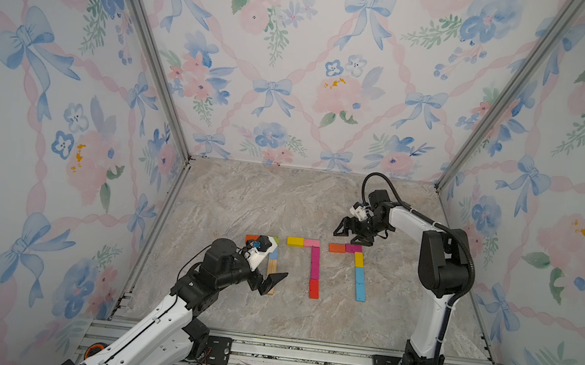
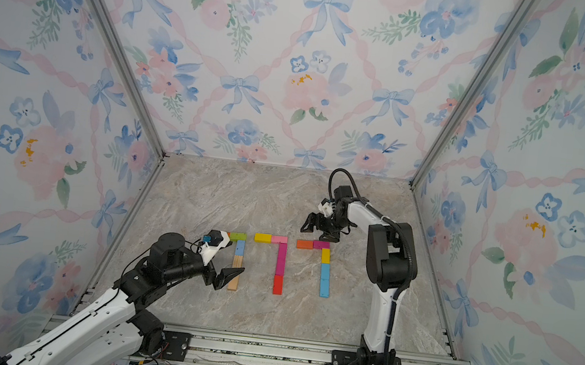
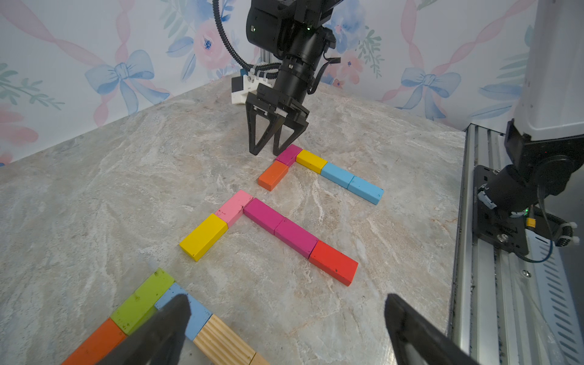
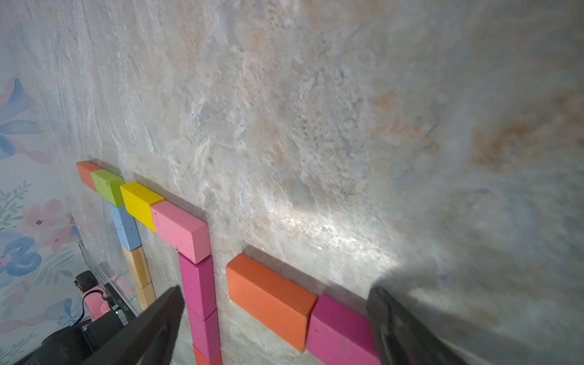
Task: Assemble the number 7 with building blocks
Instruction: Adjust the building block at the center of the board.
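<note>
Building blocks (image 1: 315, 264): all of them lie flat on the marble table (image 1: 244, 193), set out as three sevens side by side toward its front edge; you have no loose block in sight.
Left seven (image 2: 239, 248): an orange and green bar, then a blue block and plain wood down the stem; in both top views the left wrist camera (image 1: 256, 258) hides part of the bar.
Middle seven (image 1: 313, 289): a yellow and pink bar, then two magenta blocks and a red foot, with the joints looking tight.
Right seven (image 1: 360, 284): an orange and magenta bar, then a yellow block and two light-blue blocks down the stem.
Left gripper (image 3: 286, 299): its fingers are spread wide and empty, hovering over the left seven's stem.
Right gripper (image 4: 276, 292): its fingers are also wide apart and hold nothing, poised just over the right seven's bar; you cannot tell whether a tip touches it.
Step in hand: placing looks finished, so treat this as release and final check.
Next move: raise each arm straight up before you draw it back, so that no fingertip drags a block out of line.
</note>
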{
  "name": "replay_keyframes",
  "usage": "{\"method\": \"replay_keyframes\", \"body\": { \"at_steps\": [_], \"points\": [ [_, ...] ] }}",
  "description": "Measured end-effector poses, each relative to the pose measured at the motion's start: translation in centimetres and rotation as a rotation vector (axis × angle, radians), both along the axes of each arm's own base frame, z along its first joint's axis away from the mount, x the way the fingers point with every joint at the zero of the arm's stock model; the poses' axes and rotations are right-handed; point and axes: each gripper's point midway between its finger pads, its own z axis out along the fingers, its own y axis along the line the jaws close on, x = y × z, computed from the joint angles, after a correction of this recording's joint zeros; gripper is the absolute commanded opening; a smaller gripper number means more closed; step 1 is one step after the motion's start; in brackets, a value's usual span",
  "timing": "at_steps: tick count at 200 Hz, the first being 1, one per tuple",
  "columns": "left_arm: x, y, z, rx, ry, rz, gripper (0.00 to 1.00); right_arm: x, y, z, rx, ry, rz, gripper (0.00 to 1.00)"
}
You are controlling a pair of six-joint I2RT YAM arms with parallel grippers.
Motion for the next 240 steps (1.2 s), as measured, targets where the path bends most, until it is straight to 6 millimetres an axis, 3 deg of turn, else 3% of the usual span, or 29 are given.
{"method": "replay_keyframes", "body": {
  "at_steps": [108, 143, 167, 196, 219, 240],
  "points": [
    [0.0, 0.0, 0.0, 0.003, -0.002, 0.002, 0.98, -0.2, 0.2, 0.2, 0.009, -0.001, -0.002, 0.96],
    [0.3, 0.3, 0.1, 0.008, -0.013, 0.029, 0.98, 0.9, 0.5, 1.6, 0.022, -0.049, -0.017, 0.96],
    [0.9, 1.1, 0.9, -0.009, -0.031, 0.089, 0.98, 2.8, 0.8, 6.3, 0.055, -0.173, -0.029, 0.96],
    [3.1, 3.3, 2.4, -0.048, -0.001, 0.244, 0.98, 4.5, 0.3, 16.8, 0.123, -0.43, -0.059, 0.96],
    [5.7, 5.6, 5.1, -0.077, 0.034, 0.401, 0.98, 4.2, -2.2, 25.2, 0.161, -0.643, -0.121, 0.98],
    [7.9, 7.9, 7.6, -0.097, 0.034, 0.557, 0.98, 2.7, -5.8, 30.4, 0.161, -0.802, -0.203, 1.0]
  ]
}}
